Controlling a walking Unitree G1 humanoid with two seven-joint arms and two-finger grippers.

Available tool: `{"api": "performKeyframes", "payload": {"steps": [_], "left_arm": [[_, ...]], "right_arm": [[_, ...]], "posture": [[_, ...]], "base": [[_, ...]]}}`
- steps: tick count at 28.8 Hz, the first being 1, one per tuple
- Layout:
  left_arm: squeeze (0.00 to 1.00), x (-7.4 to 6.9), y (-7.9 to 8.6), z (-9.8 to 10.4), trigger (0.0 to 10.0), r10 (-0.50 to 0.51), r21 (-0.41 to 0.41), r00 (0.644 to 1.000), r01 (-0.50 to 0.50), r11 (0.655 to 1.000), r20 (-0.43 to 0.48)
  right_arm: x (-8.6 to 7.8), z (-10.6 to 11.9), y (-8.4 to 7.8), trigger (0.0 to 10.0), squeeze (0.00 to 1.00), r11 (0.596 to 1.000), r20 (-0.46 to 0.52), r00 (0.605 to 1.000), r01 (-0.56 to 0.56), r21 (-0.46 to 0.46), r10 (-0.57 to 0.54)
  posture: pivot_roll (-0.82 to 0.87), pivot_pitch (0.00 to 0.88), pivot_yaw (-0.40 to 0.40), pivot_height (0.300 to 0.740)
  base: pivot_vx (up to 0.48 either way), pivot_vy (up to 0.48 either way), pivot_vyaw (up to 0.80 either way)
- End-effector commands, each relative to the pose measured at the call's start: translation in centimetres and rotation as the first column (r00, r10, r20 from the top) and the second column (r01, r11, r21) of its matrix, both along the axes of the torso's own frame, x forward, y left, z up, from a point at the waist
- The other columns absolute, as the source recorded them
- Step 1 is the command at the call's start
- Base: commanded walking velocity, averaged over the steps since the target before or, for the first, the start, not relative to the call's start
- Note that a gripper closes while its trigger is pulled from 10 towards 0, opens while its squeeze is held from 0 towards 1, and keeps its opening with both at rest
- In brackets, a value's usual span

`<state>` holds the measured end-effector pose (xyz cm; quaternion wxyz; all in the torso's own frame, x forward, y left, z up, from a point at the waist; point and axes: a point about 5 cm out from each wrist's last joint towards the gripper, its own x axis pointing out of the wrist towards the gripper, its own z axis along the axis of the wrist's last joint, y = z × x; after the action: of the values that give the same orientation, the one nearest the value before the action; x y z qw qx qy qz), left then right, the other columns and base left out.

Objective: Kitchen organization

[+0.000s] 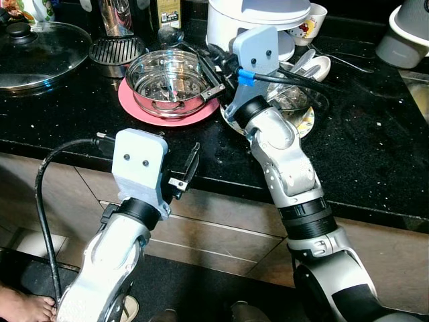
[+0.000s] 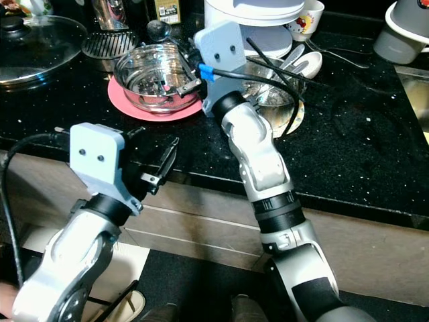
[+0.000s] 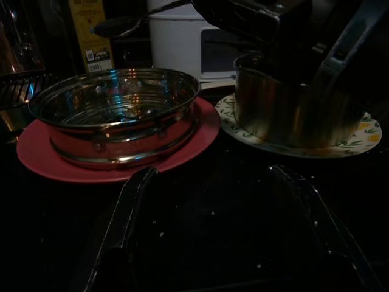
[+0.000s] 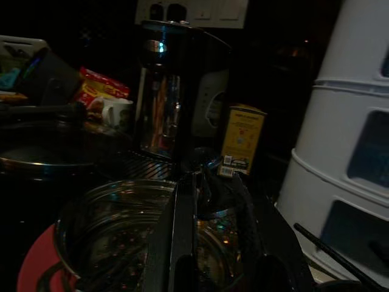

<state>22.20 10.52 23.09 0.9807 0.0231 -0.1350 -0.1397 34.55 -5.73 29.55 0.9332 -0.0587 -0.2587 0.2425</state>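
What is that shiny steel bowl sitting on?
The steel bowl rests on a pink plate on the black counter. The right gripper is above and to the right of the bowl. The plate's middle is covered by the bowl.

Yellow carton (image 4: 242, 141): printed label and a barcode patch, lettering too small and dark to read.
Red snack packet (image 4: 100, 91): yellow print, unreadable.
White mug (image 1: 310, 27): cartoon picture, no legible words.

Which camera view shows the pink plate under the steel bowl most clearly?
The left eye view shows the pink plate best, brightly lit around the steel bowl. The left wrist view shows it dim; the right wrist view shows an edge.
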Motion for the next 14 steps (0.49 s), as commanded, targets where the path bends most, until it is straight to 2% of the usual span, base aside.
{"api": "performKeyframes", "payload": {"steps": [1,3,4,5,6,7,8,9,10,12,14], "left_arm": [[0.0,0.2,0.1,0.0,10.0,0.006,-0.005,1.0,-0.006,1.0,-0.001],[0.0,0.4,0.3,0.3,10.0,0.017,-0.004,1.0,-0.017,1.0,0.01],[0.0,0.5,0.5,0.4,10.0,0.023,-0.003,1.0,-0.023,1.0,0.017],[0.0,0.6,0.6,0.6,10.0,0.027,-0.001,0.999,-0.027,1.0,0.023],[0.0,0.8,0.9,0.9,10.0,0.04,0.001,0.998,-0.04,0.999,0.037],[0.0,0.9,1.0,1.0,10.0,0.047,0.001,0.998,-0.047,0.999,0.045],[0.0,1.1,1.1,1.2,10.0,0.053,0.002,0.997,-0.053,0.999,0.052],[0.0,1.1,1.1,1.2,10.0,0.053,0.002,0.997,-0.053,0.999,0.052],[0.0,1.2,1.3,1.4,10.0,0.057,0.004,0.997,-0.057,0.998,0.059],[0.0,1.4,1.5,1.7,10.0,0.063,0.007,0.995,-0.064,0.998,0.071],[0.0,1.5,1.6,1.7,10.0,0.065,0.008,0.995,-0.066,0.998,0.075]], "right_arm": [[-0.4,1.1,-0.3,0.0,0.0,0.999,0.043,0.999,-0.008,0.045,0.006],[-0.4,1.3,-0.6,0.0,0.0,0.985,-0.005,0.998,-0.06,0.161,0.061],[-0.5,1.5,-0.7,0.0,0.0,0.96,-0.034,0.992,-0.111,0.257,0.124],[-0.6,1.8,-0.9,0.0,0.0,0.937,-0.04,0.985,-0.146,0.317,0.167],[-1.0,2.3,-1.1,0.9,0.0,0.886,-0.031,0.968,-0.216,0.41,0.251],[-1.3,2.7,-1.2,3.3,0.0,0.854,-0.022,0.955,-0.253,0.455,0.295],[-1.5,3.0,-1.2,4.7,0.0,0.825,-0.005,0.943,-0.289,0.485,0.333],[-1.5,3.0,-1.2,4.7,0.0,0.825,-0.005,0.943,-0.289,0.485,0.333],[-1.9,3.4,-1.3,10.0,0.0,0.796,0.016,0.927,-0.331,0.507,0.375],[-2.3,4.0,-1.4,10.0,0.0,0.763,0.045,0.908,-0.377,0.526,0.417],[-2.4,4.1,-1.5,10.0,0.0,0.754,0.051,0.903,-0.386,0.531,0.426]], "posture": [[0.08,0.134,-0.081,0.74],[0.08,0.134,-0.08,0.74],[0.08,0.134,-0.08,0.74],[0.08,0.134,-0.081,0.74],[0.08,0.134,-0.081,0.74],[0.08,0.134,-0.081,0.74],[0.08,0.134,-0.081,0.74],[0.08,0.134,-0.081,0.74],[0.08,0.13,-0.078,0.74],[0.08,0.129,-0.076,0.74],[0.08,0.129,-0.076,0.74]], "base": [[0.0,0.0,0.0],[0.0,0.0,0.0],[0.0,0.0,0.0],[0.0,0.0,0.0],[0.0,0.0,0.0],[0.0,0.0,0.0],[0.0,0.0,0.0],[0.0,0.0,0.0],[0.0,0.0,0.0],[0.0,0.0,0.0],[0.0,0.0,0.0]]}}
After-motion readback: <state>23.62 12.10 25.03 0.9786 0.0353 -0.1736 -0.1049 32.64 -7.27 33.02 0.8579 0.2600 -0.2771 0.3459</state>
